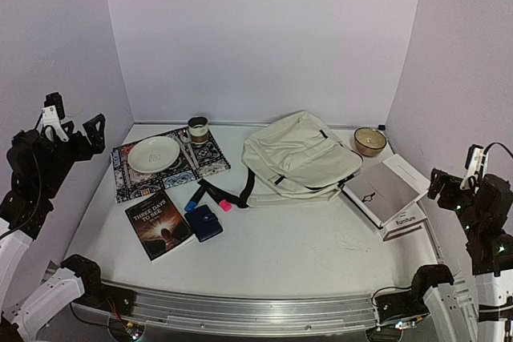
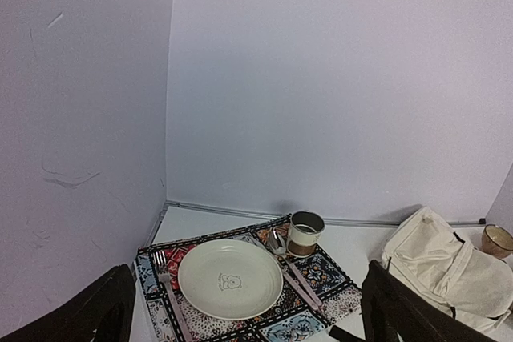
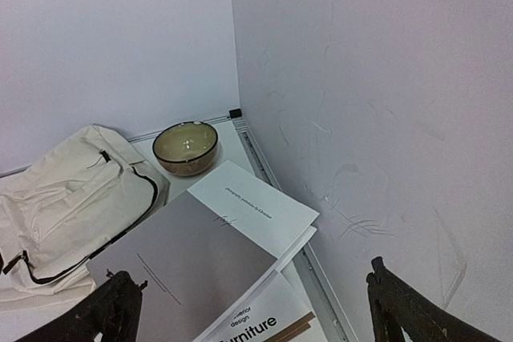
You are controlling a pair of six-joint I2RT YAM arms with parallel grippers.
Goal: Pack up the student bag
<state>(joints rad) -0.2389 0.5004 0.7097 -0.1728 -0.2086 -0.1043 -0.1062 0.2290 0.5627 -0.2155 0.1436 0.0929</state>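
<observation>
Quick status from us: the student bag (image 1: 300, 154) is lying flat on the tabletop (image 1: 304, 254), toward the back and a bit right of the middle. Its black strap (image 1: 240, 192) trails off to its left, and both arms are well apart from it.

Our left gripper (image 2: 249, 268) hangs up in the air on the left side, jaws spread wide with nothing in them. It looks down on a patterned placemat (image 2: 333, 282) carrying a cream plate (image 2: 230, 278), a fork (image 2: 170, 294) and a metal mug (image 2: 305, 232).

The right gripper (image 3: 252, 271) is much the same on the right side: jaws wide apart and empty, above a grey booklet (image 3: 192, 254) stacked on a "Furniture" magazine (image 3: 264, 322). A brown bowl (image 3: 186, 147) sits just behind those, right beside the bag.

Front left we've got a dark book (image 1: 158, 223) titled "Three Days to See" with a blue wallet (image 1: 203, 223) just beside it. A pink marker (image 1: 225, 205) and a blue marker (image 1: 192, 200) lie near the strap's end.
</observation>
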